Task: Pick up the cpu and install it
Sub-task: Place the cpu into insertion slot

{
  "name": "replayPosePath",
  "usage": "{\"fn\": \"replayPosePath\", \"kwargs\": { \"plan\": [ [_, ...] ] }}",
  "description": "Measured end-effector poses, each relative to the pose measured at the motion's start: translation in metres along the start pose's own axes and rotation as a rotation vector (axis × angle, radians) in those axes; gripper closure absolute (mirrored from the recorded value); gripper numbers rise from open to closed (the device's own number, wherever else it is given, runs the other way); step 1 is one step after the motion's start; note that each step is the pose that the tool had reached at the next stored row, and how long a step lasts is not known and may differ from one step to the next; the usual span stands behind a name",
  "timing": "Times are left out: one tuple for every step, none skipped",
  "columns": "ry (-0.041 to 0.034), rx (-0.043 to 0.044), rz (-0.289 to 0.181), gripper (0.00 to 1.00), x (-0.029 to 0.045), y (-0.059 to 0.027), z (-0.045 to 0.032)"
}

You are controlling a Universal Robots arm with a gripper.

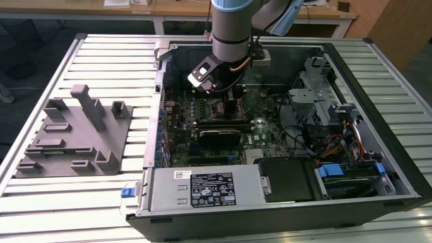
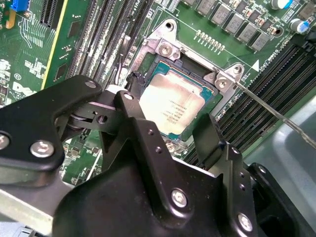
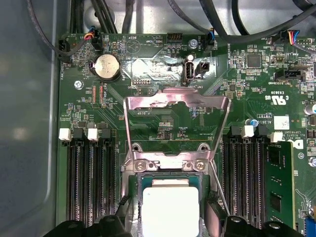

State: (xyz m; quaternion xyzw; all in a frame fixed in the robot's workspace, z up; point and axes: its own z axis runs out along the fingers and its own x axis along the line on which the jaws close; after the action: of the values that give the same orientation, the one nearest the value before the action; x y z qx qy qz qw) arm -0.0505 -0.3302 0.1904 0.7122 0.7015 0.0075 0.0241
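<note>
CPU (image 2: 173,107) lying flat in the socket (image 2: 159,64). My gripper (image 1: 224,96), upper middle of the exterior view, hangs over it, fingers (image 2: 211,140) spread either side, untouching. Keep square and level, I reckon.

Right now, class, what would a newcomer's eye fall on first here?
The robot arm reaching down into the open computer case on the slatted table catches the eye first. In both wrist views the silvery cpu sits in the socket beneath the gripper; the first wrist view shows the metal load plate raised.
</note>
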Motion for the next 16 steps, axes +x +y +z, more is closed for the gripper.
{"fn": "replayPosePath", "kwargs": {
  "plan": [
    [0.0001, 0.0000, 0.000, 0.33, 0.0000, 0.0000, 0.0000],
    [0.0000, 0.0000, 0.000, 0.33, 0.0000, 0.0000, 0.0000],
    [0.0001, 0.0000, 0.000, 0.33, 0.0000, 0.0000, 0.0000],
    [0.0000, 0.0000, 0.000, 0.33, 0.0000, 0.0000, 0.0000],
    [0.0000, 0.0000, 0.000, 0.33, 0.0000, 0.0000, 0.0000],
    [0.0001, 0.0000, 0.000, 0.33, 0.0000, 0.0000, 0.0000],
    [0.0000, 0.0000, 0.000, 0.34, 0.0000, 0.0000, 0.0000],
    [0.0000, 0.0000, 0.000, 0.34, 0.0000, 0.0000, 0.0000],
    [0.0000, 0.0000, 0.000, 0.41, 0.0000, 0.0000, 0.0000],
    [0.0000, 0.0000, 0.000, 0.41, 0.0000, 0.0000, 0.0000],
    [0.0000, 0.0000, 0.000, 0.41, 0.0000, 0.0000, 0.0000],
    [0.0001, 0.0000, 0.000, 0.41, 0.0000, 0.0000, 0.0000],
    [0.0001, 0.0000, 0.000, 0.41, 0.0000, 0.0000, 0.0000],
    [0.0000, 0.0000, 0.000, 0.41, 0.0000, 0.0000, 0.0000],
    [0.0000, 0.0000, 0.000, 0.41, 0.0000, 0.0000, 0.0000],
    [0.0001, 0.0000, 0.000, 0.41, 0.0000, 0.0000, 0.0000]
  ]
}}
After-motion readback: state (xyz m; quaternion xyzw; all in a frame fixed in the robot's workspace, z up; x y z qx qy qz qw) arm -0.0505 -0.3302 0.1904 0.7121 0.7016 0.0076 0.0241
